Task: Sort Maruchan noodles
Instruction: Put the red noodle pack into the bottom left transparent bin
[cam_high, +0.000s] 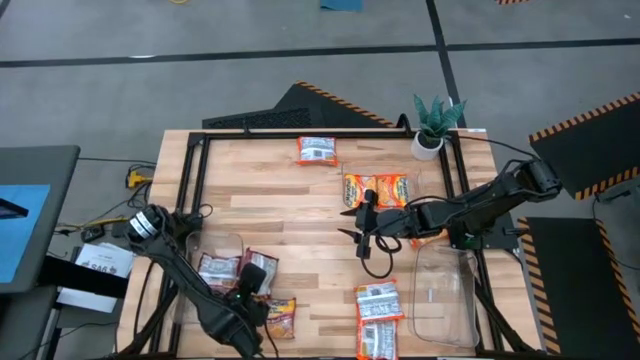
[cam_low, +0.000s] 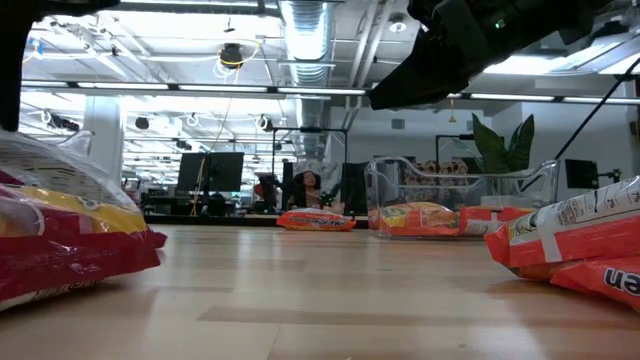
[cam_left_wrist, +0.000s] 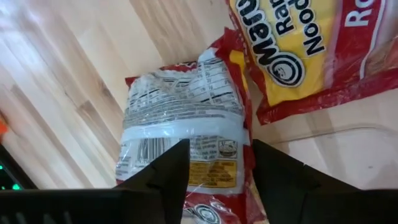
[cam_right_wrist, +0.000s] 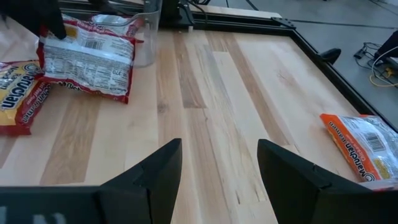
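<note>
Your left gripper (cam_left_wrist: 216, 168) stands with its jaws apart, straddling the end of a red-edged Maruchan packet (cam_left_wrist: 183, 134) that lies label-down on the wood; whether the pads already touch it I cannot tell, so judge contact before you lift. Close squarely across the packet's short end, keep the fingers off the yellow-and-red packet (cam_left_wrist: 311, 50) lying just beside it, and lift straight so the crinkled wrapper does not drag its neighbour along. Your right gripper (cam_right_wrist: 219, 165) hangs near mid-table with its jaws wide apart over bare boards, holding nothing; leave it there until the left arm clears. From above I count about nine packets: three at the left near the left bin (cam_high: 222, 252), where your left gripper is working, one orange packet (cam_high: 317, 150) alone at the far edge, two orange ones (cam_high: 376, 188) beside the right arm, possibly one more under it, and two stacked by the right bin (cam_high: 447, 295). Three clear bins, one potted plant (cam_high: 432, 125).
</note>
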